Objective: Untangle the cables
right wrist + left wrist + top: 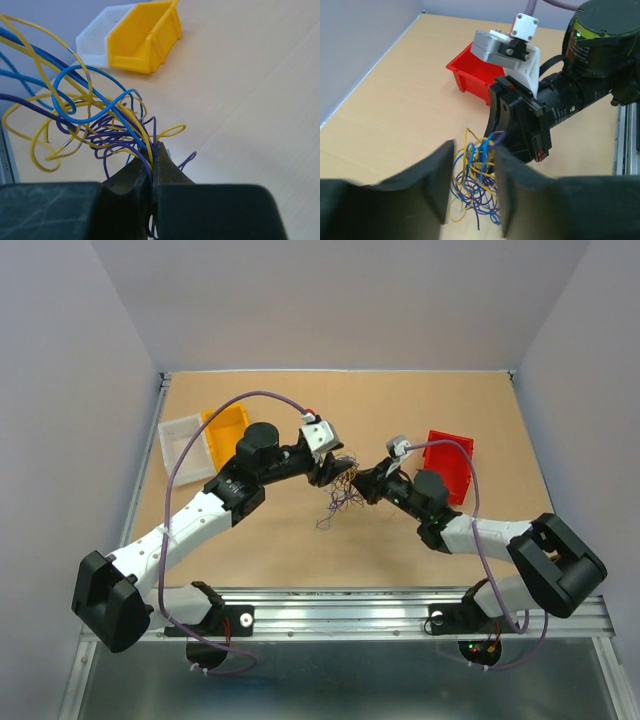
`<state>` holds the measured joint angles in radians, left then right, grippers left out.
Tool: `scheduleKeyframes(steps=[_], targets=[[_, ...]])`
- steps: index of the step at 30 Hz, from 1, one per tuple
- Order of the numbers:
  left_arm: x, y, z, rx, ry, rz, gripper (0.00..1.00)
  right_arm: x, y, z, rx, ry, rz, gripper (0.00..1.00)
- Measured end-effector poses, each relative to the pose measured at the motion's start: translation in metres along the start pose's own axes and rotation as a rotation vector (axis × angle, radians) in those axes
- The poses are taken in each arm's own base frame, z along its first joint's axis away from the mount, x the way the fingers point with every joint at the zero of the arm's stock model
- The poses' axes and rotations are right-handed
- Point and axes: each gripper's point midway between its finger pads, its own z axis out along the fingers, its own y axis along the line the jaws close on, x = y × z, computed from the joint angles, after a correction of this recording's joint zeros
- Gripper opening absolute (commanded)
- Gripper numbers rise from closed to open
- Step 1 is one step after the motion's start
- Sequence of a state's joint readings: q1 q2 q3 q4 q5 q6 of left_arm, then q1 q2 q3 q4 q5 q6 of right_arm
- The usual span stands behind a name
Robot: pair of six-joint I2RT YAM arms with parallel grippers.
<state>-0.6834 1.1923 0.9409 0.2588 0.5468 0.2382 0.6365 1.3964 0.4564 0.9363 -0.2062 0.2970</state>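
Observation:
The cables are a small tangle of thin blue, purple and yellow wires hanging above the middle of the table. My right gripper is shut on several strands of the bunch, which fans out up and to the left. It also shows in the top view and the left wrist view. My left gripper is open, its fingers standing on either side of the hanging cables without closing on them. In the top view the left gripper nearly meets the right one.
A yellow bin and a white bin stand side by side at the back left, also in the right wrist view. A red bin stands at the right, behind the right arm, and shows in the left wrist view.

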Motion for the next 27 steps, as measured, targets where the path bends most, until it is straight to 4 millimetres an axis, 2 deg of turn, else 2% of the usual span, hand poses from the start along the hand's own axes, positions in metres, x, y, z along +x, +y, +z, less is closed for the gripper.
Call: scheduleKeyframes(steps=[3, 5, 9, 13, 19, 26, 27], targets=[[0.001, 0.006, 0.002, -0.028, 0.0, -0.002, 0.84, -0.008, 0.004, -0.002, -0.006, -0.021, 0.008, 0.01], [0.003, 0.008, 0.004, -0.029, 0.002, 0.001, 0.84, -0.019, 0.007, -0.004, -0.013, -0.049, 0.011, 0.0], [0.016, 0.013, 0.013, -0.041, 0.025, -0.01, 0.84, -0.041, 0.015, -0.018, -0.018, -0.119, 0.016, 0.01], [0.03, 0.016, 0.017, -0.05, 0.052, -0.023, 0.84, -0.054, 0.014, -0.032, 0.013, -0.176, 0.029, 0.01], [0.032, 0.009, 0.019, -0.001, 0.048, -0.019, 0.82, -0.061, 0.011, -0.043, 0.049, -0.213, 0.043, 0.0], [0.059, 0.002, 0.03, 0.059, 0.102, -0.042, 0.78, -0.059, 0.014, -0.043, 0.034, -0.203, 0.057, 0.0], [0.063, 0.0, 0.03, 0.069, 0.112, -0.046, 0.75, -0.056, 0.014, -0.043, 0.031, -0.195, 0.061, 0.01]])
